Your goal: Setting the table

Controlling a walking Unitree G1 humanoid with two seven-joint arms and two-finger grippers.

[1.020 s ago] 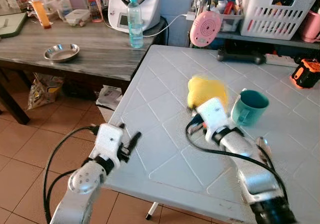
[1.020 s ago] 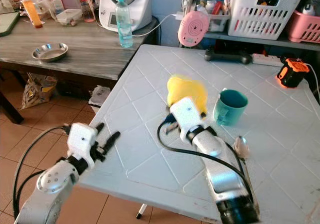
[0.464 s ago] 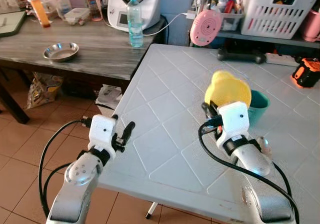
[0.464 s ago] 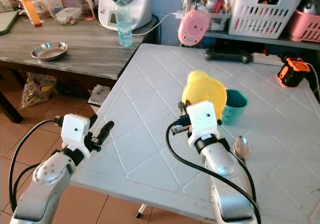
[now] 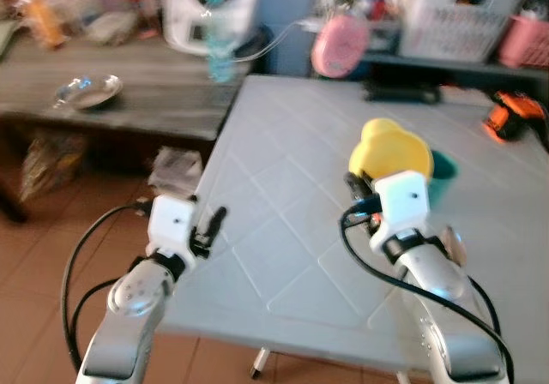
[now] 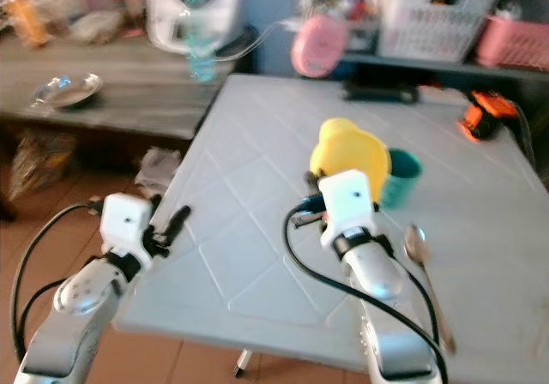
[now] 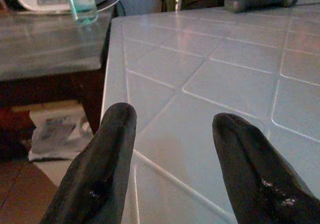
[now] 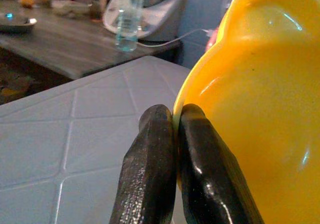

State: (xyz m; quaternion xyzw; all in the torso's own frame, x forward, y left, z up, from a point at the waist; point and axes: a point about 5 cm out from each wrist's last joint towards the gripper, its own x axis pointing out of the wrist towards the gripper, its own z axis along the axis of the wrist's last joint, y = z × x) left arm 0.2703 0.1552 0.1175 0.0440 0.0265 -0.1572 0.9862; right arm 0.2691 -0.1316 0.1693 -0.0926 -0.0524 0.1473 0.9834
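**A:** What's biggest here?

**B:** The white tiled table (image 6: 257, 230), with a grey wooden table (image 5: 129, 101) to its left carrying a white kitchen appliance (image 5: 210, 11), a water bottle (image 7: 82, 4) and a small steel dish (image 6: 64, 88). The head views are blurred.

**A:** And the task's things?

**B:** A yellow bowl (image 6: 347, 153) is held tilted above the white table, just beside a teal mug (image 6: 399, 174). A spoon (image 6: 420, 251) lies on the tiles to the right of the right arm.

**A:** How is the bowl held?

**B:** The wrist view shows what the head views hide: the right gripper (image 8: 172, 134) has its two fingers (image 8: 150, 174) pinched on the bowl's rim.

**A:** The other arm?

**B:** The left gripper (image 7: 172, 129) hovers at the table's near-left edge, fingers (image 7: 107, 159) spread apart, grasping nothing.
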